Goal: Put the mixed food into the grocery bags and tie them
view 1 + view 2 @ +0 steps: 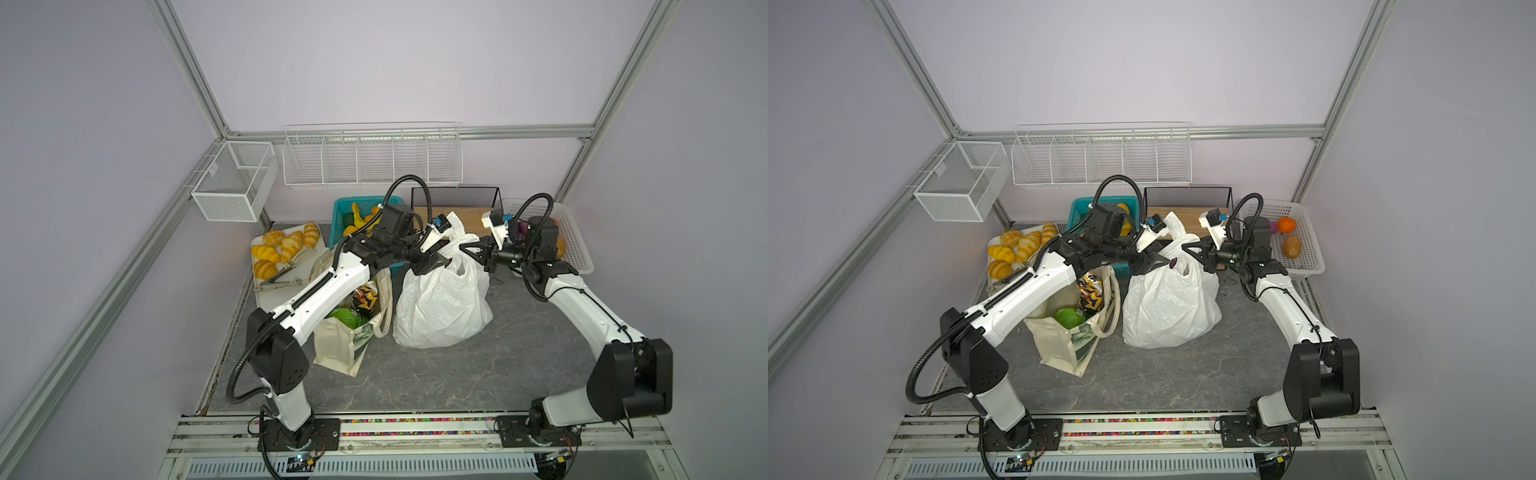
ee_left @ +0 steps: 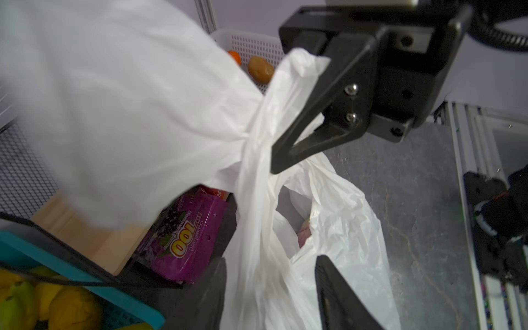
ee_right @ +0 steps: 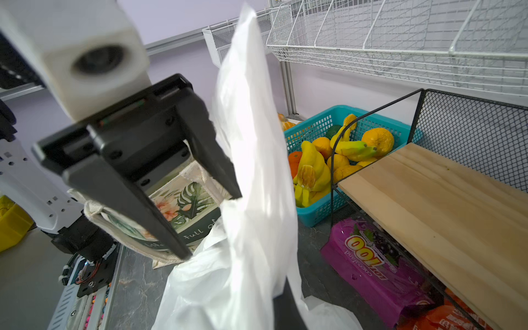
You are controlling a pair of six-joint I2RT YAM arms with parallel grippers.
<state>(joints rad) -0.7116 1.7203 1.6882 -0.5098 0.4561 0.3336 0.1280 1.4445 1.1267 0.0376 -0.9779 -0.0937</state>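
We find the plastic bag (image 1: 440, 303) standing on the table (image 1: 457, 374), just beside the canvas tote (image 1: 336, 351), which holds the zigzag snack bag (image 1: 365, 300). The right claw (image 1: 462, 247) pinches the bag's bunched handle (image 2: 257, 134). The left claw (image 1: 444, 262) stands spread astride the plastic.

Room's bright: soft, even light from overhead, no hard glare. Only faint shadows under the white plastic bag (image 1: 440, 307) on the grey surface (image 1: 457, 374). Both top views are fairly sharp, w/ wide-angle bend; frame posts (image 1: 187, 70) bow at the edges. Left wrist view: bag's raised flap smeared by motion blur. Right wrist view: bag blown-out & blurred, camera housing (image 3: 94, 60) out of focus, bkgd crisp.
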